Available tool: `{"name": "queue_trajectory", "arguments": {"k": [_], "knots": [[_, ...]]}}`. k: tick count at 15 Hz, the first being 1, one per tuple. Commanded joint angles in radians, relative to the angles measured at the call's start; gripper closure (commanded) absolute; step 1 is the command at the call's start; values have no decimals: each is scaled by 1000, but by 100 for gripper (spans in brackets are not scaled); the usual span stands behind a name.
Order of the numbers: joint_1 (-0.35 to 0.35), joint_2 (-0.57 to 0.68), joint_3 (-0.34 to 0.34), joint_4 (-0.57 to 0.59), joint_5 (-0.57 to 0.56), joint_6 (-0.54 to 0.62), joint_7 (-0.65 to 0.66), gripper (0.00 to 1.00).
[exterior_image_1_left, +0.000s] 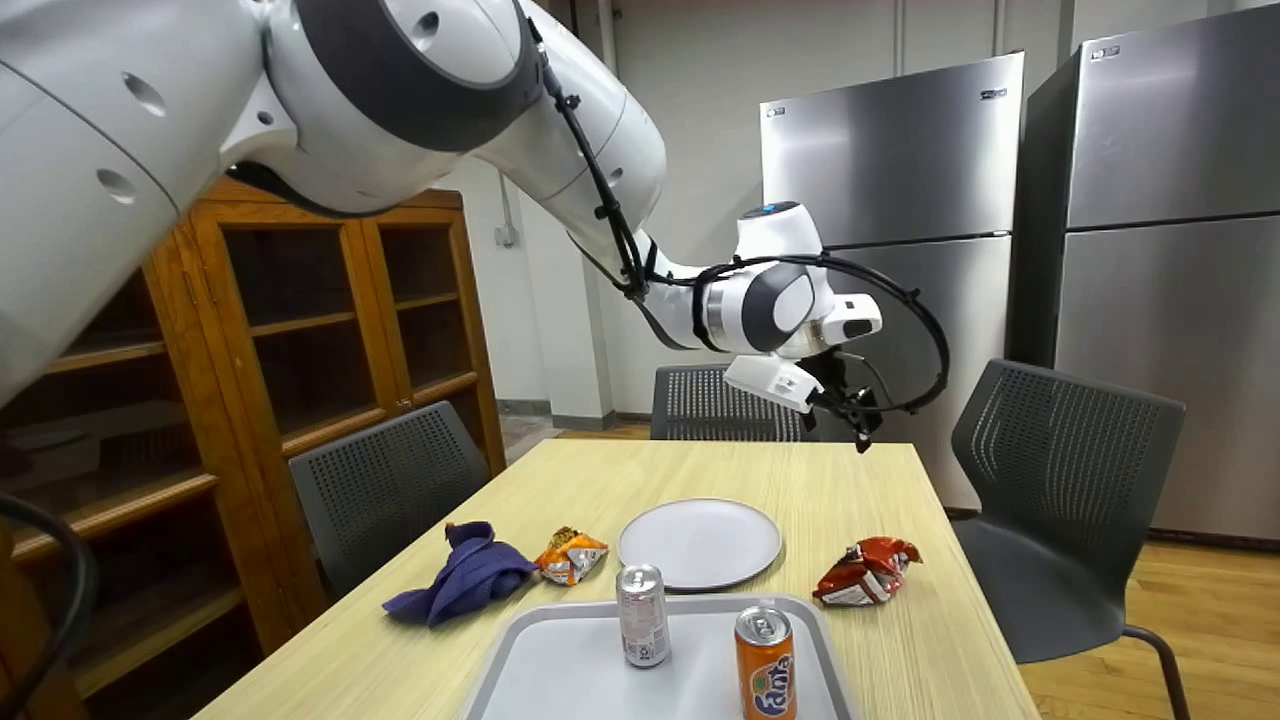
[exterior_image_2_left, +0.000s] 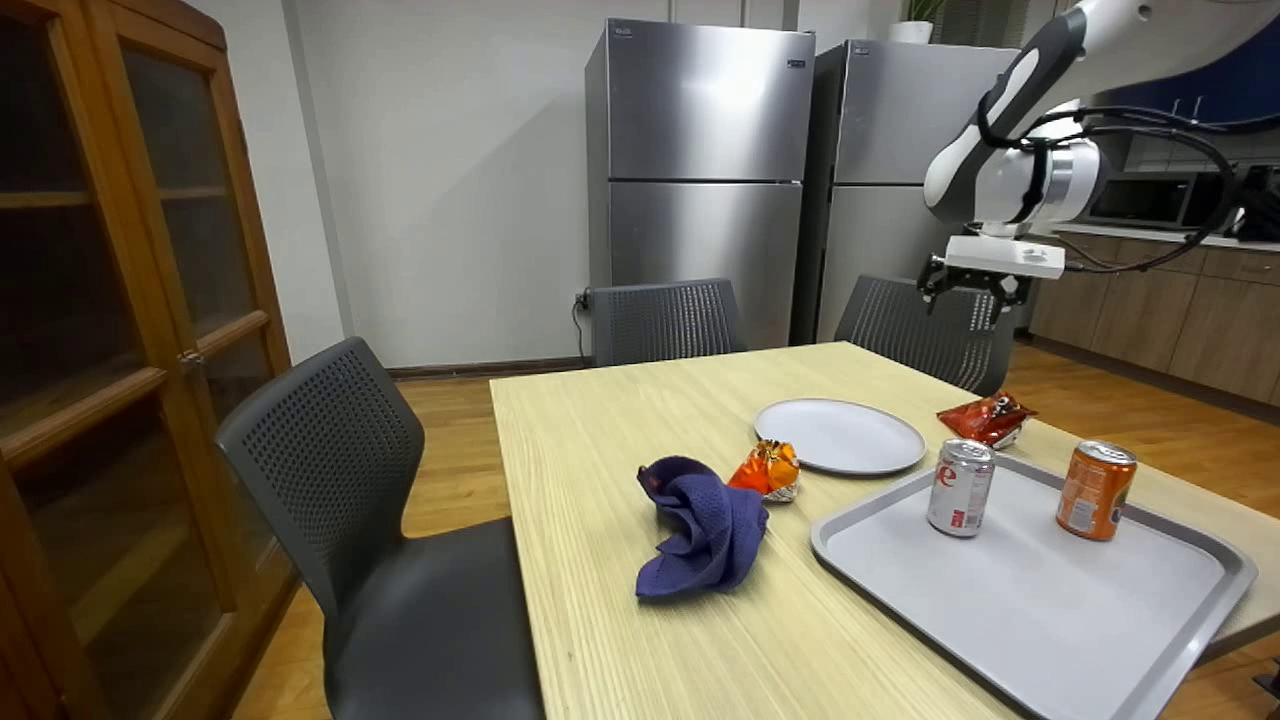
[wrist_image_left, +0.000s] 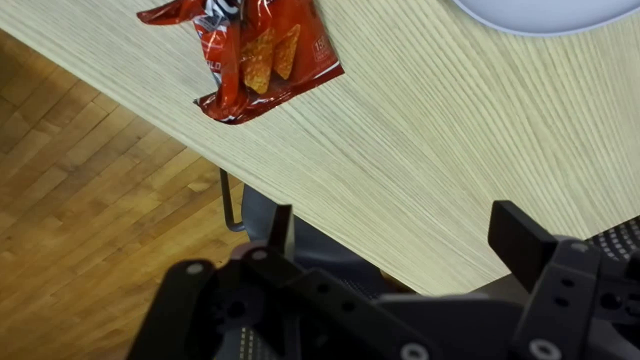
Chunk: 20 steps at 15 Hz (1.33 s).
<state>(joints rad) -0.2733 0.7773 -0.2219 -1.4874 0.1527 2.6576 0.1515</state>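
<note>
Tabletop (exterior_image_2_left: 590, 430) brightly lit; glare reflected by the refrigerators (exterior_image_2_left: 700, 150); faint shadow cast on the wall (exterior_image_2_left: 450, 190); gripper (wrist_image_left: 392, 215) rendered dark and slightly blurred in the wrist view.

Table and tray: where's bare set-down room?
Free: table beyond the gray plate and red tortilla chip bag, to the far edge; tray from the silver can and Fanta can to the rim opposite the plate. Crowded: plate, orange snack bag and purple cloth bunch together.

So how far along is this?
Looks done: silver can and orange can stand on the tray. In hand: nothing; the gripper hangs open and empty, clear of the table. Left, perhaps: the red bag, orange bag, purple cloth and plate, all lying off the tray.
</note>
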Motion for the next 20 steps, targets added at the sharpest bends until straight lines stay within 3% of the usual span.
{"name": "queue_trajectory", "arguments": {"k": [1, 12, 20], "knots": [[33, -71, -12, -99, -50, 50, -1, 0], [151, -204, -91, -322, -132, 141, 49, 0], [100, -317, -36, -432, -133, 96, -63, 0]]}}
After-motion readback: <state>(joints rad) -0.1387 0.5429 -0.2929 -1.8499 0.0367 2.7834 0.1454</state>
